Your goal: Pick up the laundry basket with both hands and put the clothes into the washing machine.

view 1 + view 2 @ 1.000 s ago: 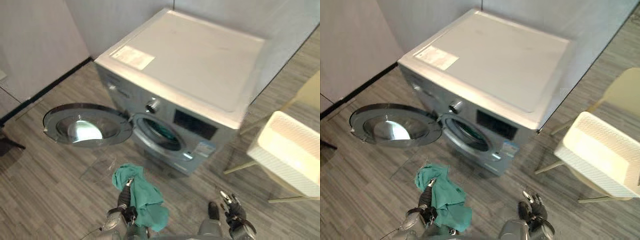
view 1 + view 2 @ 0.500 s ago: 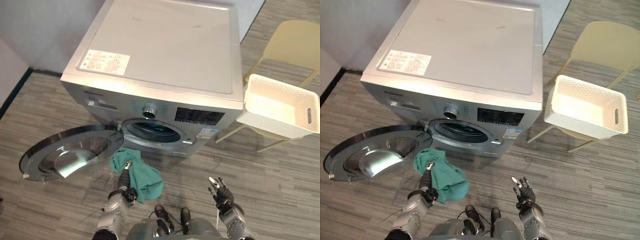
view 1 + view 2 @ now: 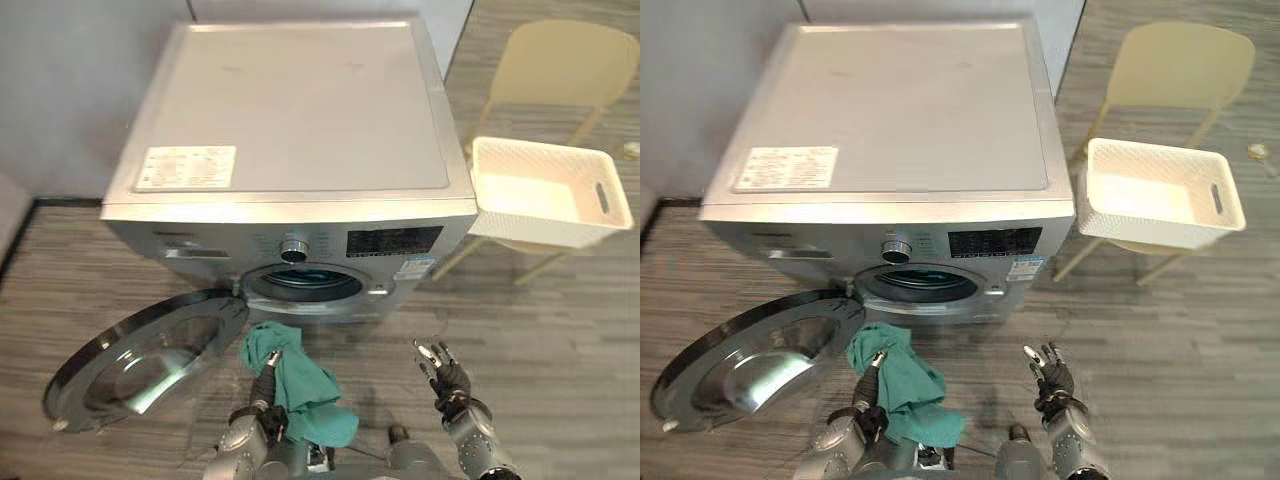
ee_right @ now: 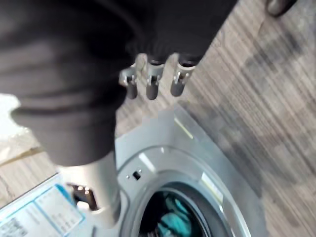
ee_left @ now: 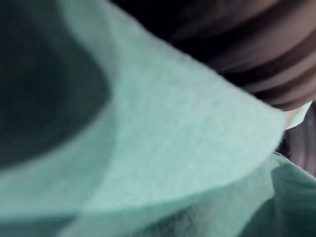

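Left hand [image 3: 263, 387] is pinching the teal garment [image 3: 310, 395], best lifted squarely into the washing-machine porthole [image 3: 303, 285]; right hand [image 3: 447, 378] is hovering splayed.

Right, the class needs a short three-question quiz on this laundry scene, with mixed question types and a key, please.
1. True or false: the washing machine door is shut.
2. The white basket rests on: A the floor; B the chair; C the machine's top.
3. Fill in: the green garment is held by the robot's ___ hand.
Key: 1 false, it stands open. 2 B. 3 left hand; the right hand is open and empty.
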